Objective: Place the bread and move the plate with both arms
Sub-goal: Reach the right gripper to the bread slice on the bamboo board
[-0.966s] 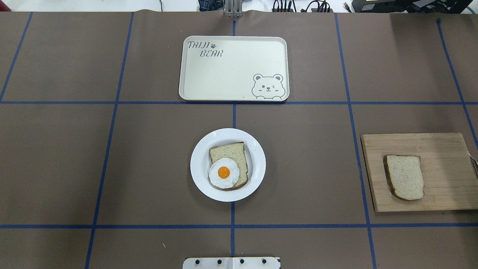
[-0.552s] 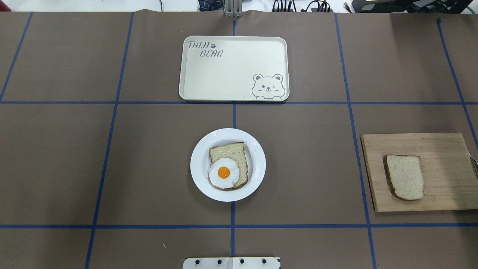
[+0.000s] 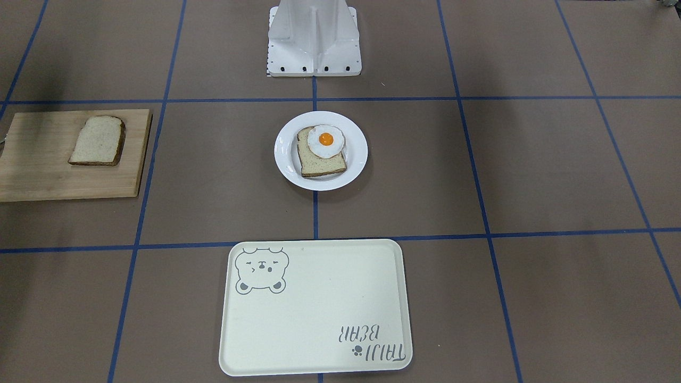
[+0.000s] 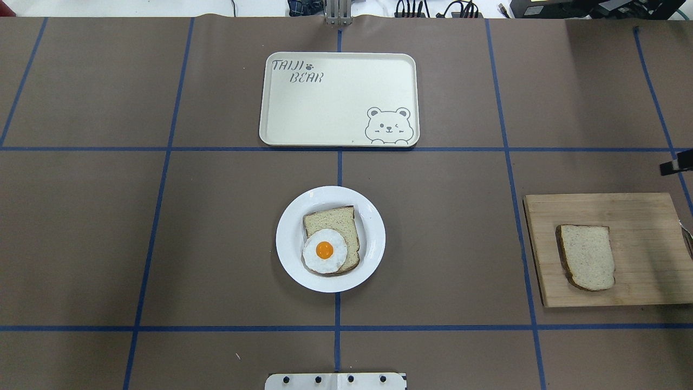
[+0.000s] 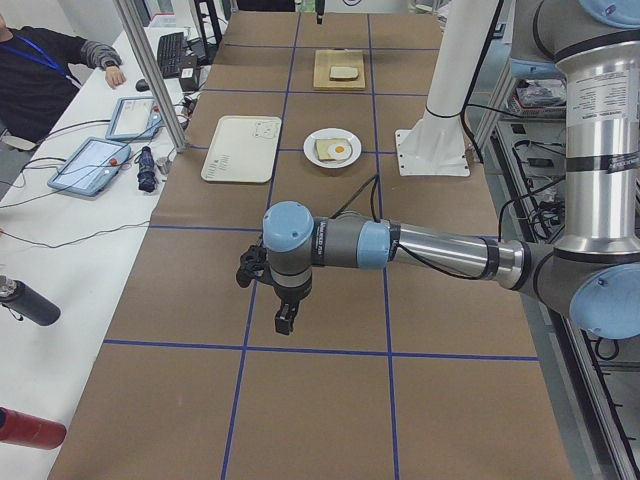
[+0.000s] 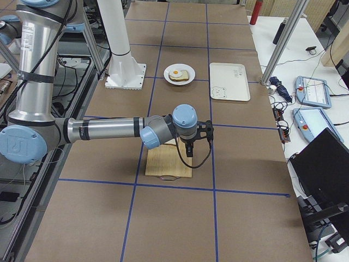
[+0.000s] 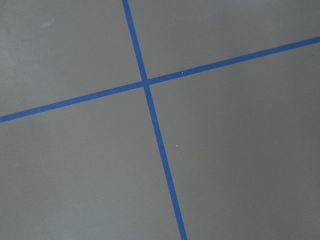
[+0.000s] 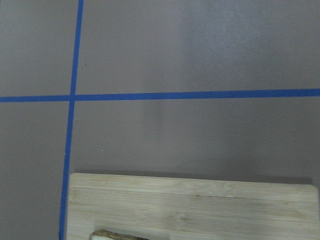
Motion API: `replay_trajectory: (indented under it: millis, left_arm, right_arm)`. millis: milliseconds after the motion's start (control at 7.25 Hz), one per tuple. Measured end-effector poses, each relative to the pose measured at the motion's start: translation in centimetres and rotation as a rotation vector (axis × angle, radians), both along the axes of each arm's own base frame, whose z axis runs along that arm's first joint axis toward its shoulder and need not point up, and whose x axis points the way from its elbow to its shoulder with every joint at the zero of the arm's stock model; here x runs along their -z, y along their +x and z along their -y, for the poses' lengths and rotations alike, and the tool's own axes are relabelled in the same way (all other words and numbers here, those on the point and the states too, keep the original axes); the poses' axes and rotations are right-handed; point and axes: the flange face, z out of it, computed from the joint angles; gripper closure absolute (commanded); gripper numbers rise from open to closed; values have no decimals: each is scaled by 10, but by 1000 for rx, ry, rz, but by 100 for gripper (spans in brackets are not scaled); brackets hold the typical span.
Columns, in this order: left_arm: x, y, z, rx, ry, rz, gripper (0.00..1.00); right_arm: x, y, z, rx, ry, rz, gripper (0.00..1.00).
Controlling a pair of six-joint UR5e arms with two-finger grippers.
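Bread (image 4: 587,257) lying untouched on the wooden board (image 4: 639,216) by the table's right edge; plate (image 4: 287,238), bearing the egg-topped slice (image 4: 335,222), at the table's middle; tray (image 4: 303,108) toward its far edge. A dark part of the right arm (image 4: 674,165) has just entered my overhead view beyond the board; I judge the reach for the bread begun. Right gripper (image 6: 189,154) hangs near the board's far edge, left gripper (image 5: 283,325) over bare table; whether either claw is released or clenched I cannot tell.
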Motion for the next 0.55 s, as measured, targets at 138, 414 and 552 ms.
replay_trajectory:
  millis: [138,414,552]
  left_arm:
    - [-1,0,-1,0,-1,0,2]
    - [-2,0,-2,1,-5,0,2]
    - [-3,-1,-3,2,-7,0,2]
  right_arm:
    - [1,-39,-9,-43,-21,23,3]
    - [-31,-79,-34,-93,-16,83,17]
    - [-44,-88,-44,-101,-17,101,25]
